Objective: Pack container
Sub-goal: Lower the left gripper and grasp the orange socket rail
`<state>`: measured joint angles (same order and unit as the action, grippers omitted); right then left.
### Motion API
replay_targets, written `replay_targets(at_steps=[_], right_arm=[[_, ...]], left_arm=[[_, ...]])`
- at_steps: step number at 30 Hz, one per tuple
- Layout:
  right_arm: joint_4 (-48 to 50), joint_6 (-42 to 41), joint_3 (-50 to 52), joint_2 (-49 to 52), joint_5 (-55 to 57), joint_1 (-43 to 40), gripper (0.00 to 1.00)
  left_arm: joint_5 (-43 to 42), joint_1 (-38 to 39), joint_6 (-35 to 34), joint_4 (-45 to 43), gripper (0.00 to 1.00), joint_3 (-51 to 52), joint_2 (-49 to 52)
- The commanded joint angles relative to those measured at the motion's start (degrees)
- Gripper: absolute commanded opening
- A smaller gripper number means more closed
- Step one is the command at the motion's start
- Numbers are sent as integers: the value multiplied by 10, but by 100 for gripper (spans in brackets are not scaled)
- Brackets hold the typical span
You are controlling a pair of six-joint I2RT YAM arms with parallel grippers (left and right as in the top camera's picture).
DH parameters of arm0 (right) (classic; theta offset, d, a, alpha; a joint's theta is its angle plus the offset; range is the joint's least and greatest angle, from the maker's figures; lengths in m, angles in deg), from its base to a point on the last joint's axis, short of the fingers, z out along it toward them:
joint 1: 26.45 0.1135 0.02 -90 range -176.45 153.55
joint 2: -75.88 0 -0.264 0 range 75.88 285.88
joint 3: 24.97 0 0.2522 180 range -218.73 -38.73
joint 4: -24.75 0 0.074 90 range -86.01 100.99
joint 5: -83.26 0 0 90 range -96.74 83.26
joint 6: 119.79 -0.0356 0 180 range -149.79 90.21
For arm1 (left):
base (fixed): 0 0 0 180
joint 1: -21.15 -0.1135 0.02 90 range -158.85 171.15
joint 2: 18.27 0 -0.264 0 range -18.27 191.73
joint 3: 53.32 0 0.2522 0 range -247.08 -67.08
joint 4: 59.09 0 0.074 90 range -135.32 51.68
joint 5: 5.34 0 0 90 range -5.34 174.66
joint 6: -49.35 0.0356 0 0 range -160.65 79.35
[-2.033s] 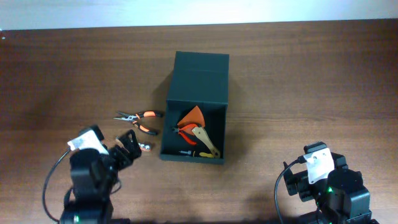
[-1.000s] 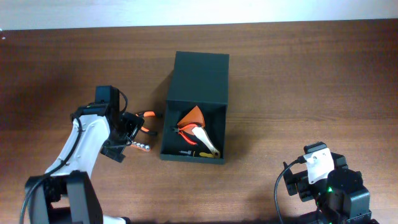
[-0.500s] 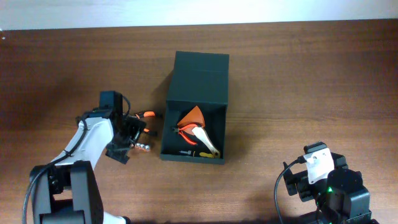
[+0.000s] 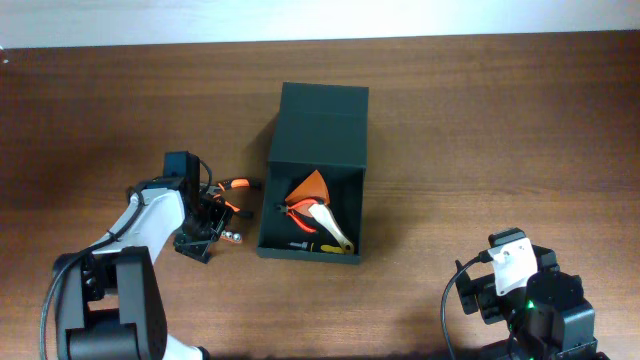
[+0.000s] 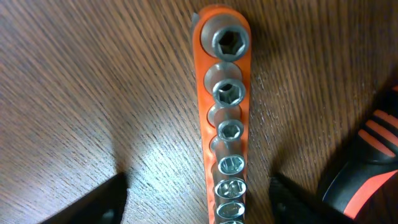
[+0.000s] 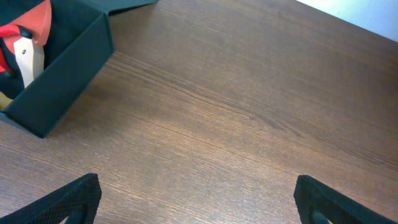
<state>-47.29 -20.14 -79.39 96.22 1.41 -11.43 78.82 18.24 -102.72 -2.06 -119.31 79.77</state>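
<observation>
At the middle of the surface (image 4: 480,130) the container (image 4: 320,130) lies open with tools inside; we judge packing part done. Beside it the left gripper (image 5: 199,202) holds nothing, fingers partly open astride the orange socket rail (image 5: 227,93); the right gripper (image 6: 196,199) sits wide open, empty. Next we need a firm close on the rail, then a lift over the container's wall.

No writing, brand, number or sign can be read in any view. The white patch (image 4: 510,264) on top of the right arm is too small to show any print. Up close, the steel sockets (image 5: 229,93) on the orange socket rail (image 5: 203,124) show no size marks that can be read.
</observation>
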Motion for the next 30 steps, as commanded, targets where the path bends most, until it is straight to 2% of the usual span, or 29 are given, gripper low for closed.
replay_targets(at_steps=[1,14,23,30], right_arm=[[2,1,3,-4,9,-5,99],[2,1,3,-4,9,-5,99],[2,1,3,-4,9,-5,99],[2,1,3,-4,9,-5,99]], left_arm=[[-21,2,-3,-9,61,8,26],[-37,2,-3,-8,17,8,26],[-43,2,-3,-9,12,8,21],[-37,2,-3,-9,10,8,-45]])
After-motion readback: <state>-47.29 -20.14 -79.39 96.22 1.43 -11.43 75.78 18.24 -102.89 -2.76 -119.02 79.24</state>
